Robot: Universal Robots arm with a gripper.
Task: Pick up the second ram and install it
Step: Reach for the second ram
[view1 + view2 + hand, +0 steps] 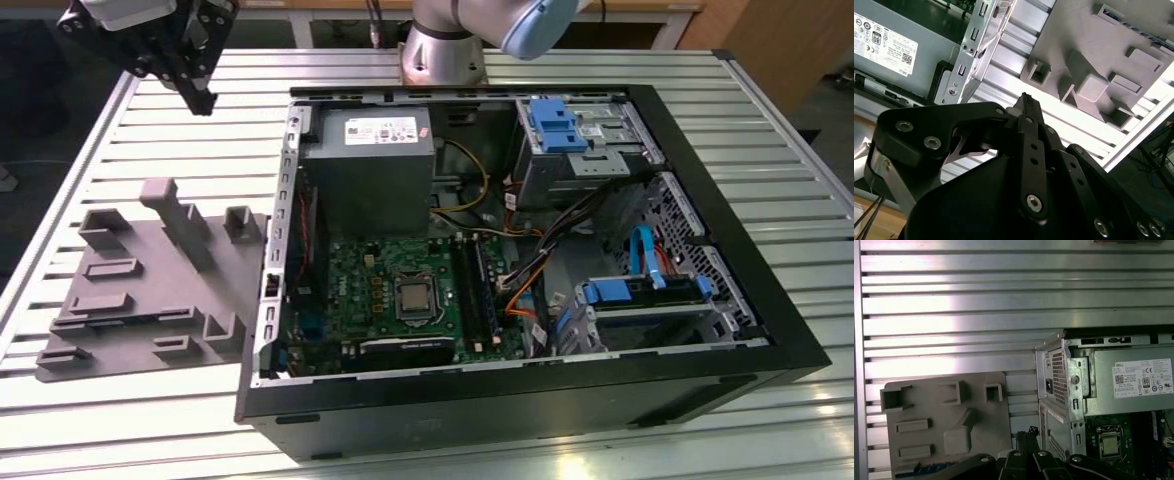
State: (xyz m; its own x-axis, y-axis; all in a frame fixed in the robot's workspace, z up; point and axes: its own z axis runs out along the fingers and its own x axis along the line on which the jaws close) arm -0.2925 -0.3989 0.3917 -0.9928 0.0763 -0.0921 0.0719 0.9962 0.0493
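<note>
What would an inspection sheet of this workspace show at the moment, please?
Surface: ribbed metal table, bearing tray and case.
Job's things: second ram, seemingly the dark-blue strip at the edge of the grey holder tray in the first wrist view; black memory slots in the open computer case beside the tray.
Clutter: nothing seen.
Grippers: gripper shut, empty, raised above the table, apart from tray and case.
Cables: orange leads inside the case.
Surroundings: wooden furniture beyond the table.
</note>
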